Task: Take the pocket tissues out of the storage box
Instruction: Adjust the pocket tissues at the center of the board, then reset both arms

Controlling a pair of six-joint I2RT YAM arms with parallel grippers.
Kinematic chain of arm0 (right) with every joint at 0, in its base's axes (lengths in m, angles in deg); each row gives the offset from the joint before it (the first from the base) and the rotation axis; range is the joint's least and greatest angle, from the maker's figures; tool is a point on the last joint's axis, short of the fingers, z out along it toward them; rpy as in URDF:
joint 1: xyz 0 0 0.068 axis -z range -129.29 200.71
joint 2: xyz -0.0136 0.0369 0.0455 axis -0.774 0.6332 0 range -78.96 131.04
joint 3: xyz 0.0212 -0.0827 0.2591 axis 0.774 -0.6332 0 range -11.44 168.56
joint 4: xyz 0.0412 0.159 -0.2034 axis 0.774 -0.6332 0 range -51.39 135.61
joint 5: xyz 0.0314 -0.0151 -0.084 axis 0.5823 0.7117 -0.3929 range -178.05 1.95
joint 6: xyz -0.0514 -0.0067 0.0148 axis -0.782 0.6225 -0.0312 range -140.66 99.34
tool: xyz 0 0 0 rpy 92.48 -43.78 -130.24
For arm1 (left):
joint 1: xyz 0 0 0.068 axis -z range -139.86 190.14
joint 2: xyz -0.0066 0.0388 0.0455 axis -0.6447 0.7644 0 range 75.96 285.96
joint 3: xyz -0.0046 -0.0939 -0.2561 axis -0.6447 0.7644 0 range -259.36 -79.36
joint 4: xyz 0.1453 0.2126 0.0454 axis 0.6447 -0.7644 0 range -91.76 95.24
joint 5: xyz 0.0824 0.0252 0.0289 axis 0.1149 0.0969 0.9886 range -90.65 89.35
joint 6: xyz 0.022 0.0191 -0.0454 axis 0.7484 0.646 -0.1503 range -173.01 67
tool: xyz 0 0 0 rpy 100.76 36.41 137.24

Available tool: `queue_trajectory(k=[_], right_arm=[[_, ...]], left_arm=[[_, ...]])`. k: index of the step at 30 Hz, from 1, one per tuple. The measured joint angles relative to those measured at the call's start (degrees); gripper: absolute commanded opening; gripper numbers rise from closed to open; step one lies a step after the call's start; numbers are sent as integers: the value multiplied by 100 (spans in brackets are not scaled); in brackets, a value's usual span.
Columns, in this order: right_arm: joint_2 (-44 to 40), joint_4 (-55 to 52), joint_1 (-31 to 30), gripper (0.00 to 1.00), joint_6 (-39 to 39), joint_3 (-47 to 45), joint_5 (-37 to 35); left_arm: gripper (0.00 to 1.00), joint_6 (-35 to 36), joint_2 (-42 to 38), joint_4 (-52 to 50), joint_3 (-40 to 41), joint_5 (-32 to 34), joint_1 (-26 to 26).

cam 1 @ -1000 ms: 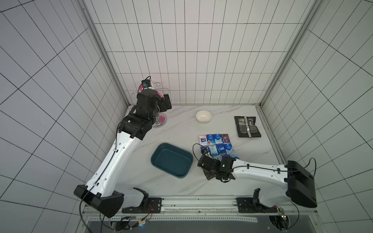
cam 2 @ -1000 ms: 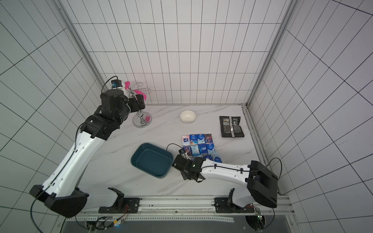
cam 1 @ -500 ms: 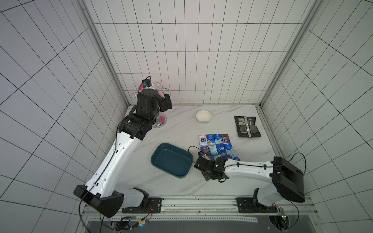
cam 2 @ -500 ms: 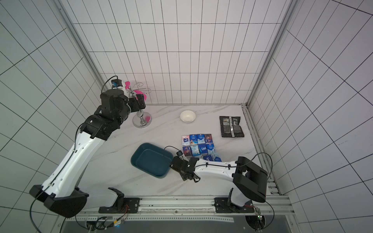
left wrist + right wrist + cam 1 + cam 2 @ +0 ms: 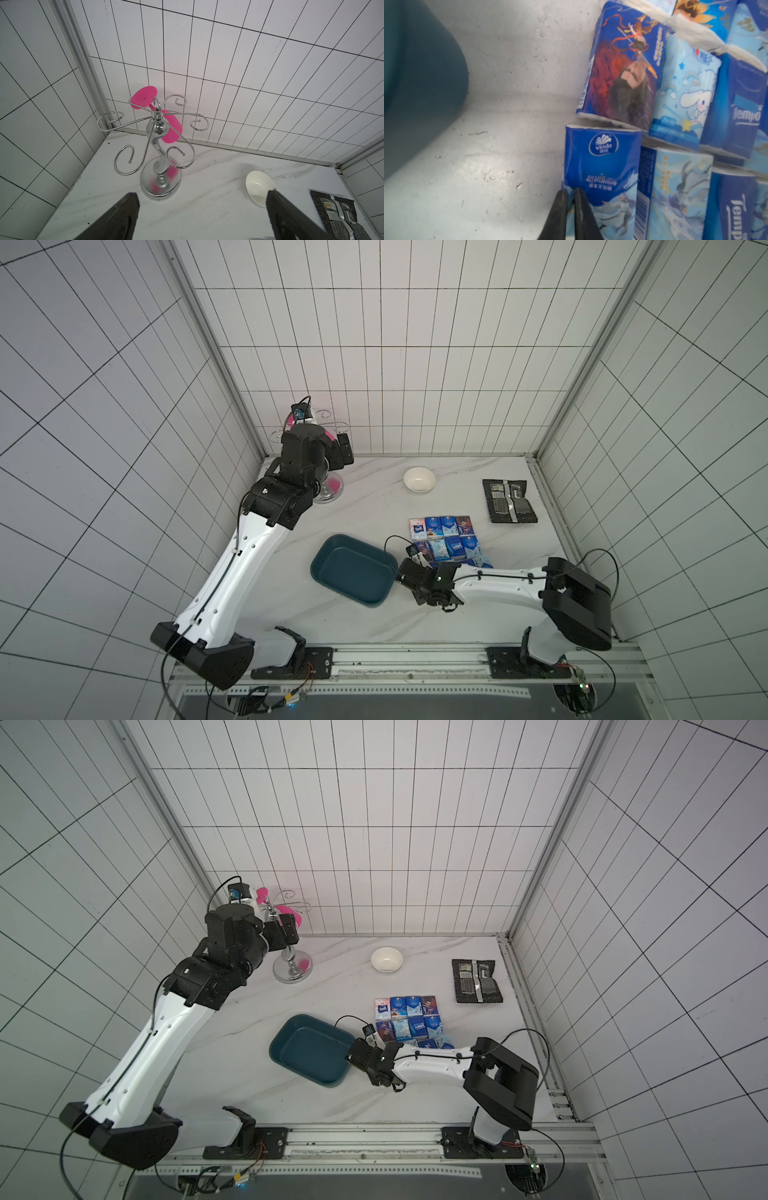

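Observation:
The storage box [image 5: 353, 570] [image 5: 309, 1050] is a dark teal tray and lies empty in both top views. The pocket tissues [image 5: 446, 537] [image 5: 411, 1015], several blue and light blue packs, lie in neat rows on the table to its right. My right gripper [image 5: 415, 572] [image 5: 365, 1054] is low between the box and the nearest row. In the right wrist view its jaws [image 5: 571, 192] stand almost together over the edge of a blue Vinda pack [image 5: 602, 162]. My left gripper [image 5: 202, 195] [image 5: 343, 454] is raised at the back left, open and holding nothing.
A chrome cup stand [image 5: 158, 133] with a pink glass [image 5: 172, 128] stands in the back left corner. A small white bowl [image 5: 419, 480] and a flat black foil packet [image 5: 509, 501] lie at the back. The box wall [image 5: 421, 83] is close beside my right gripper.
My right arm has drawn left towards the box's right edge, and its jaws have closed in. The left arm has not moved.

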Motion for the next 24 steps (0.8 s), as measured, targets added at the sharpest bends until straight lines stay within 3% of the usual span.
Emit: queue_trajectory(k=[14,24], right_arm=[[-166,127,337,15,619,2,291],[-767,17,339,19,643,2,291]], left_arm=[[99,39,-20,-15,0,31,0],[99,39,-98,-42,0,48,0]])
